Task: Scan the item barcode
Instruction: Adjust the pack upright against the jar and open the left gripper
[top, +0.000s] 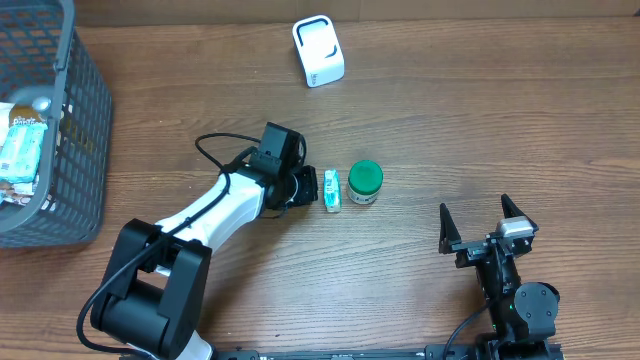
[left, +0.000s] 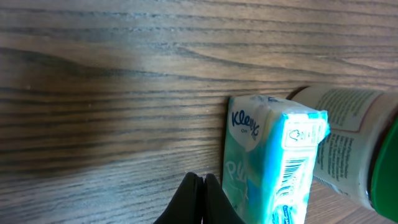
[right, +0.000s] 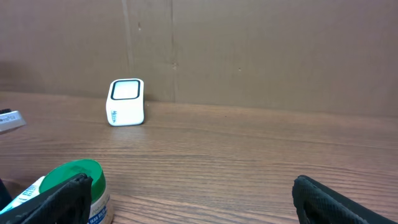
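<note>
Overhead: left gripper (top: 308, 188) sits low over the wooden table (top: 470, 110), its arm reaching in from the near-left corner; fingers clenched together, nothing between them. Left wrist view agrees: the two black fingertips (left: 194, 193) meet with no gap; the tissue pack (left: 270, 162) sits just to their right, outside the grip; whether finger and pack touch cannot be resolved.

Tissue pack (top: 332, 189): mid-table, narrow face upward as seen from overhead; it lies between the left gripper and a green-lidded jar (top: 365, 183); pack and jar just beside each other. Barcode (left: 291, 180) is visible on the pack's narrow face in the left wrist view; brand lettering is on the adjoining face; the jar (left: 354, 149) is directly behind the pack there.

Scanner (top: 318, 50): white, at the far side of the table, well apart from the pack; the right wrist view shows it upright (right: 126, 102).

Right gripper (top: 474, 205): near-right of the table, jaws spread wide, empty; its fingers (right: 62, 196) sit in the lower corners of its own view, the jar (right: 74, 180) by the left one.

Basket (top: 85, 130): grey mesh, at the far-left edge; packaged goods inside.
</note>
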